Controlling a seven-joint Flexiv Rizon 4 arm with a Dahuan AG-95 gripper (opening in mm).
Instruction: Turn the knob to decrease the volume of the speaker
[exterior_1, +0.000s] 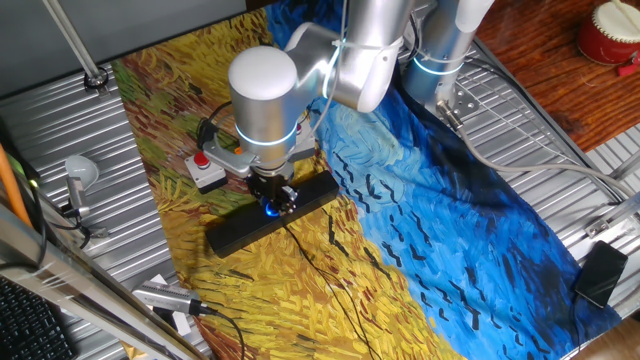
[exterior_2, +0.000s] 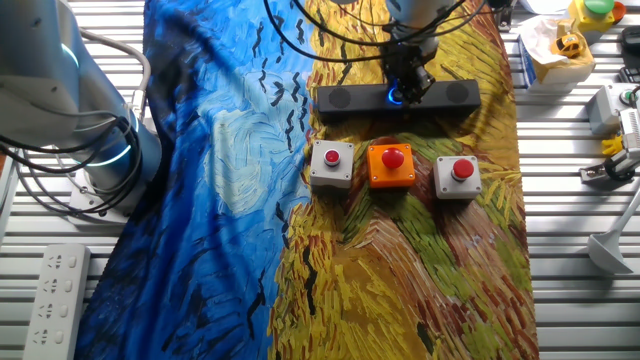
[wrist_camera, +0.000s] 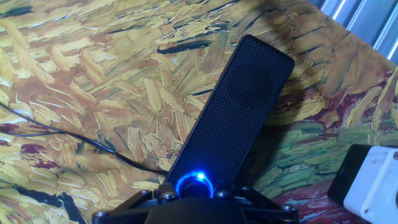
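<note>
Though the arm hides much of the action, the gripper (exterior_1: 272, 192) is down on the speaker (exterior_1: 272, 214), a long black bar lying on the painted cloth that covers the desk (exterior_2: 560, 250), at about the middle of the desk's length and on the yellow half of the cloth. Its knob (wrist_camera: 194, 184) sits at the centre of the bar, and the blue ring glows right at the tips of the fingers (wrist_camera: 155, 196). From the hand view the dark finger parts crowd close on both sides of that ring, so I judge they are drawn in narrow about the knob, but I cannot tell from any view whether they truly press on it or only bracket it. A thin black cable (wrist_camera: 81, 142) trails off the bar across the cloth. Just beside the speaker stands a row of three button boxes, a grey one (exterior_2: 332, 163), an orange one (exterior_2: 391, 165) and another grey one (exterior_2: 459, 176), all apart from the fingers and no part of this job. As for progress, the reach to the knob looks done. What is left, as far as I can judge, is the turn itself toward lower volume, then letting go and lifting clear; nothing in view shows how far the dial has been rotated, if at all.
</note>
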